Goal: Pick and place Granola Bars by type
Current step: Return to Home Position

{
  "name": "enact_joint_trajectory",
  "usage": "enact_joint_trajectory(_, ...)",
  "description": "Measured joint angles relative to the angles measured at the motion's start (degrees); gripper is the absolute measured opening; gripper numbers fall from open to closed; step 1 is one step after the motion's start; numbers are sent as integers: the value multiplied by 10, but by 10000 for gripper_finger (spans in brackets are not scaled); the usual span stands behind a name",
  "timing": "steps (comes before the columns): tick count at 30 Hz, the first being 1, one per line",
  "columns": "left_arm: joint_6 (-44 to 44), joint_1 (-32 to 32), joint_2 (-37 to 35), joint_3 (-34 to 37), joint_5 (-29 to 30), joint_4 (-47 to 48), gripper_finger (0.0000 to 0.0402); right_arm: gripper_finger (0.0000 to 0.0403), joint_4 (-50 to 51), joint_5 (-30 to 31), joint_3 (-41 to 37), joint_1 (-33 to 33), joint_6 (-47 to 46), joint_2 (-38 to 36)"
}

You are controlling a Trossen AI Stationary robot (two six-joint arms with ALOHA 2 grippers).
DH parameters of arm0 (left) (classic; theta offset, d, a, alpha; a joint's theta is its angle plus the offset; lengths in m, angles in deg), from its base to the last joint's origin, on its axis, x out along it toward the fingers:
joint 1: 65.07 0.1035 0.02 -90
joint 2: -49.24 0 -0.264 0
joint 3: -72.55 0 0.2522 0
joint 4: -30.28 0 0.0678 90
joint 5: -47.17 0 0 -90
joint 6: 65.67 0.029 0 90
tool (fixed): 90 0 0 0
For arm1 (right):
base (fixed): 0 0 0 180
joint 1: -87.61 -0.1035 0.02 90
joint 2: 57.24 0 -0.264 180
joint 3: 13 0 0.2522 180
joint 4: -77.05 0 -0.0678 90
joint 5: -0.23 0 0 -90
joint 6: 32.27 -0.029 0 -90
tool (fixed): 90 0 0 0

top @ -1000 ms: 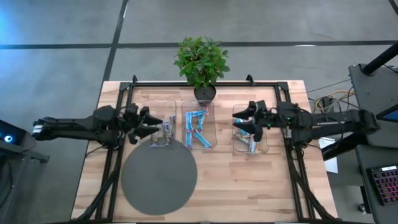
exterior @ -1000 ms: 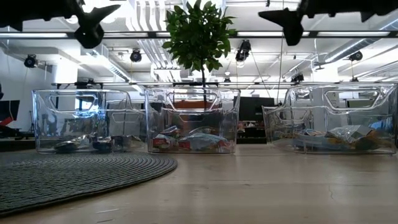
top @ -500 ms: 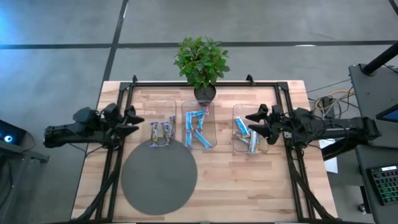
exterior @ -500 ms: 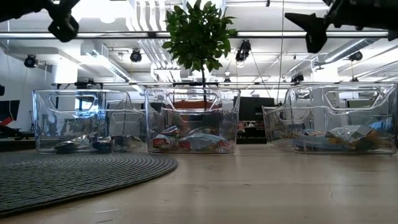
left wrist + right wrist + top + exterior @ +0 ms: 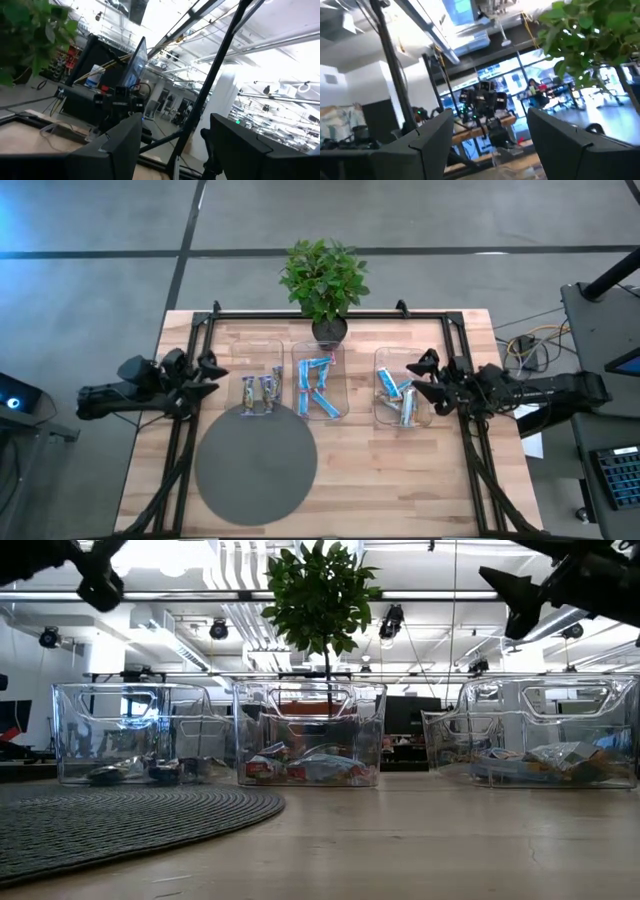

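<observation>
Three clear trays stand in a row on the table. The left tray (image 5: 262,393) holds dark purple granola bars (image 5: 250,392). The middle tray (image 5: 318,384) holds blue-and-white bars (image 5: 316,388). Blue-and-white bars (image 5: 402,400) lie in the right tray (image 5: 403,415). My left gripper (image 5: 212,377) hovers open and empty to the left of the left tray. My right gripper (image 5: 414,380) hovers open and empty over the right tray's right edge. Both wrist views look up into the room past empty fingers (image 5: 115,145) (image 5: 430,135).
A round grey mat (image 5: 255,463) lies on the near-left part of the table. A potted plant (image 5: 323,280) stands at the far edge behind the middle tray. Black frame rails (image 5: 190,430) (image 5: 470,440) run along both sides. In the low view the trays (image 5: 310,735) stand side by side.
Both arms have drawn back from above the trays. The left gripper moved from over the left tray toward the table's left edge, and the right gripper from over the right tray toward the right edge. Both stayed open and empty. The bars stayed put.
</observation>
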Motion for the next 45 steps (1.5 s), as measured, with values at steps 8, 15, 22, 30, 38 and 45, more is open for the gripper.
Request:
enact_joint_trajectory(8, -18, 0, 1, 117, 4, -183, 216, 240, 25, 66, 0, 0, 17, 5)
enact_joint_trajectory(15, -94, 0, 3, 140, 4, -145, 216, 245, 123, 66, 0, 0, -5, 6)
enact_joint_trajectory(22, -118, 0, 9, 140, 4, -136, 216, 238, 218, 65, 0, 0, -2, 9)
enact_joint_trajectory(30, -119, 0, 10, 140, 4, -131, 216, 242, 265, 65, 0, 0, -2, 9)
enact_joint_trajectory(38, -119, 0, -4, 141, 4, -113, 216, 241, 289, 65, 0, 0, -2, -4)
enact_joint_trajectory(45, -119, 0, -4, 141, 4, -106, 216, 238, 290, 64, 0, 0, -2, -44)
